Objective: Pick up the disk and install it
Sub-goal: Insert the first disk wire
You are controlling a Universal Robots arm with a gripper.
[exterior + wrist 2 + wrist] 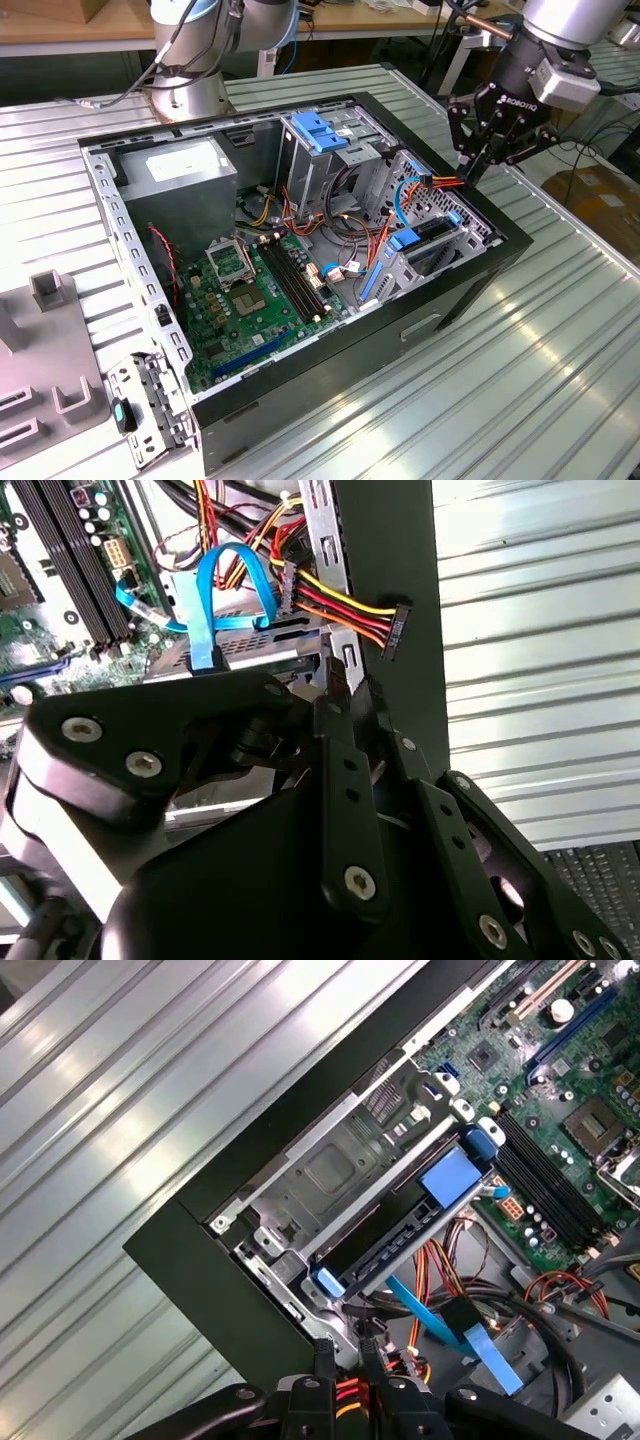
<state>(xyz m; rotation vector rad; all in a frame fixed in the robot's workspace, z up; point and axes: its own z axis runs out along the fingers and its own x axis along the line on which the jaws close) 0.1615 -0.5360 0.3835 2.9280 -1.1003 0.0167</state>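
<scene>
— One gripper [478, 160] hangs over the computer case [420, 330] edge, fingers [322, 1358] slightly open around nothing.
— And the disk [395, 1245]?
— Seated in its bay just below the fingertips, blue rails showing, with the coloured cable plug [397, 628] beside them.

Green motherboard [250, 300], blue drive rails [400, 1250], black case [400, 320], ribbed silver table [540, 380].

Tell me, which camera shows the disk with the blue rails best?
The first wrist view: the disk lies side-on in its metal cage, both blue rail ends showing. In the exterior view the disk sits low in the cage. In the second wrist view the end effector covers most of it.
</scene>
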